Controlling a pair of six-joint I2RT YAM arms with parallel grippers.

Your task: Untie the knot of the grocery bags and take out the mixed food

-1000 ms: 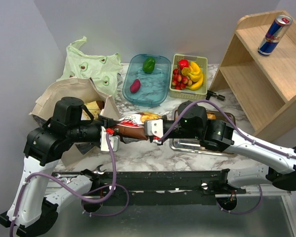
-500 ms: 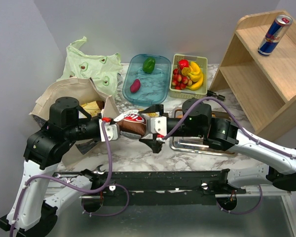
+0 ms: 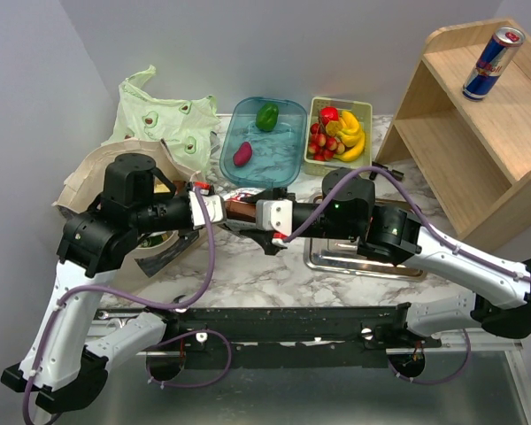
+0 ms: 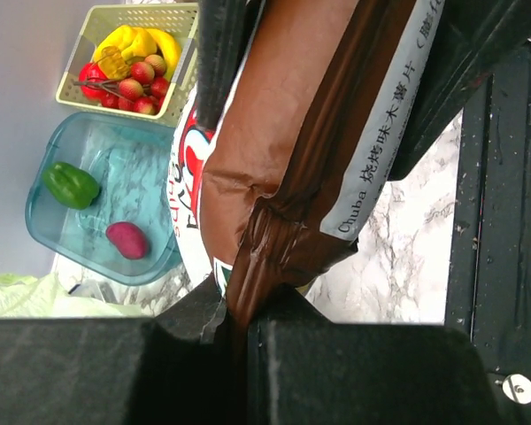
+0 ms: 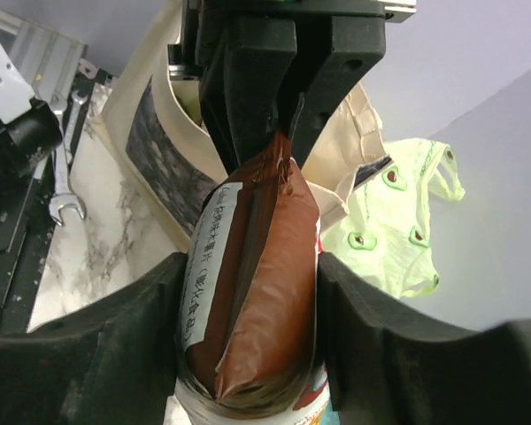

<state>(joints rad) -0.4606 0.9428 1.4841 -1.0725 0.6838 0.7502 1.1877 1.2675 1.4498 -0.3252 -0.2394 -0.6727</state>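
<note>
A brown crisp bag (image 3: 241,210) hangs above the table between my two grippers. My left gripper (image 3: 214,208) is shut on its crimped end seal (image 4: 248,266). My right gripper (image 5: 250,279) has its pads against both sides of the bag's body (image 5: 257,292). The pale green bag (image 3: 159,111) lies crumpled at the back left, and its knot is out of view. The beige tote (image 3: 93,173) slumps in front of it under my left arm. A green pepper (image 3: 266,116) and a magenta vegetable (image 3: 242,154) lie in the blue tray (image 3: 233,119).
A yellow basket (image 3: 366,110) with bananas (image 3: 352,137) and lychees (image 3: 322,142) stands beside the blue tray. A metal tray (image 3: 354,264) lies under my right arm. At the right, a wooden shelf (image 3: 478,142) carries a drink can (image 3: 493,62).
My left gripper shut on the bag's end seal. My right gripper let go, opened wide and closed in round the bag's body. Both grippers and the bag shifted toward the back.
</note>
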